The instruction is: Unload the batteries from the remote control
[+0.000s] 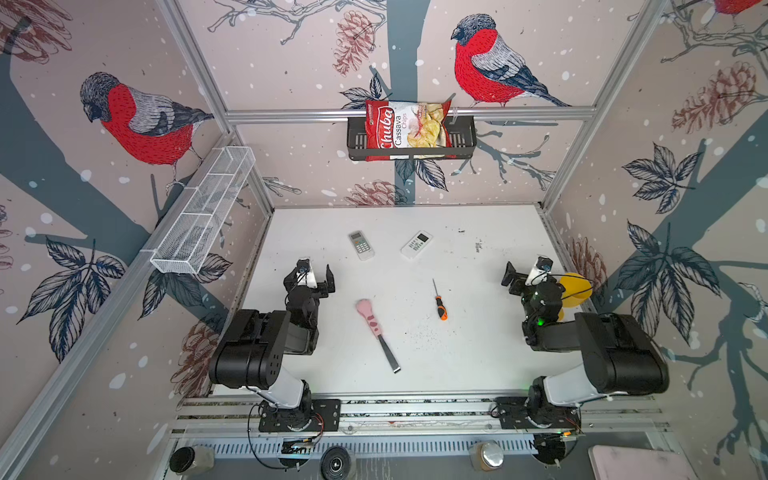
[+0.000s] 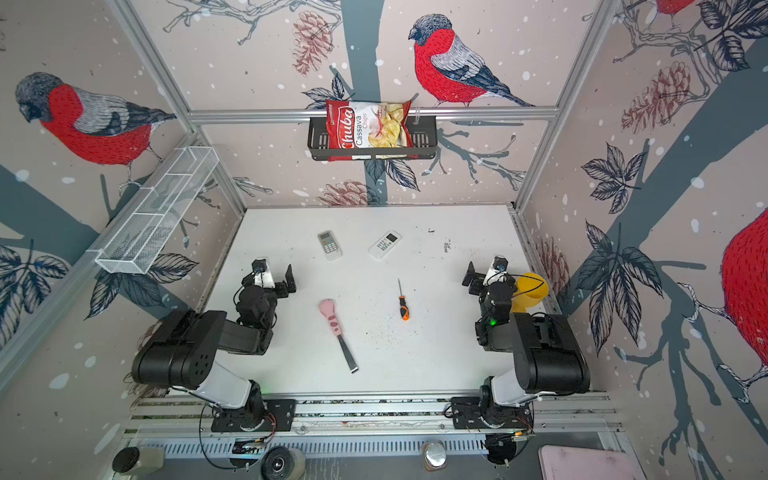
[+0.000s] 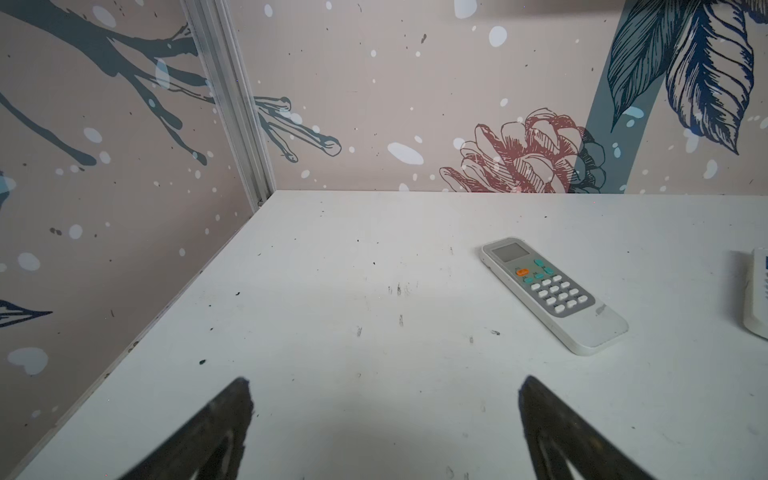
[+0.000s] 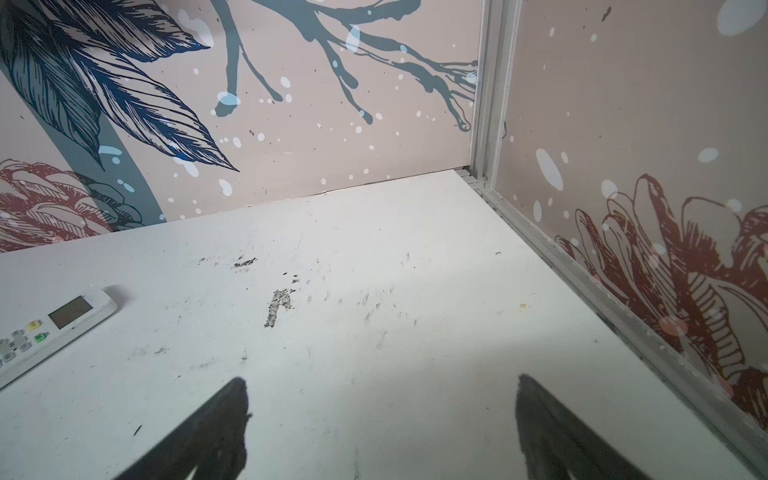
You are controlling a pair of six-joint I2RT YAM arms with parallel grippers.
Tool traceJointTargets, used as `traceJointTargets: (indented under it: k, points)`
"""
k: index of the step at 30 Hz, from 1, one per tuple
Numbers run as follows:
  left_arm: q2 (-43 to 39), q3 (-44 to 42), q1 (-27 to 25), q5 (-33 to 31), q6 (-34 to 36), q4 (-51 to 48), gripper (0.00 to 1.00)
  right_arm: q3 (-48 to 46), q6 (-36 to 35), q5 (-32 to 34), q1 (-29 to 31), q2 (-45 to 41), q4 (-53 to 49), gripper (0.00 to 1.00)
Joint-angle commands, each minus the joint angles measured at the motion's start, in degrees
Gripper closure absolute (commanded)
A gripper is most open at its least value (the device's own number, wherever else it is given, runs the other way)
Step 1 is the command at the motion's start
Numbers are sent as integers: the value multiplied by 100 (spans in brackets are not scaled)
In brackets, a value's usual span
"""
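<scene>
Two remotes lie flat on the white table, toward its far edge, both with the buttons facing up. In both top views the remote with the grey keypad is on the left. The white remote is near it on the right, not touching it, and each is a little slanted. Only their front sides show, so the batteries cannot be seen in any view.

The left gripper stays above the left side of the table with its jaws spread wide and nothing between them. In the left wrist view, bare table shows between its two dark fingers, and the grey-keypad remote lies further ahead, well apart from them. The right gripper is above the right side, also spread wide and holding nothing. The right wrist view shows only scuffed table between its fingers, and one end of the white remote shows at the edge of that view.

Closer to the arms, near the middle, lie a screwdriver with an orange and black handle and a pink-handled tool with a flat metal blade. They are apart from each other. A yellow cup is just beside the right arm, near the side wall.
</scene>
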Motion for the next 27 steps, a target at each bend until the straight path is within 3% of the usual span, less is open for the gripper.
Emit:
traceJointTargets:
  k: [1,27]
  points:
    - [-14,-5,19,14,-9,142,1,15,-63,-38,6,-18,20,1]
    - [2,26,39,68,-34,85,1,41,-52,-76,-7,5,-14,1]
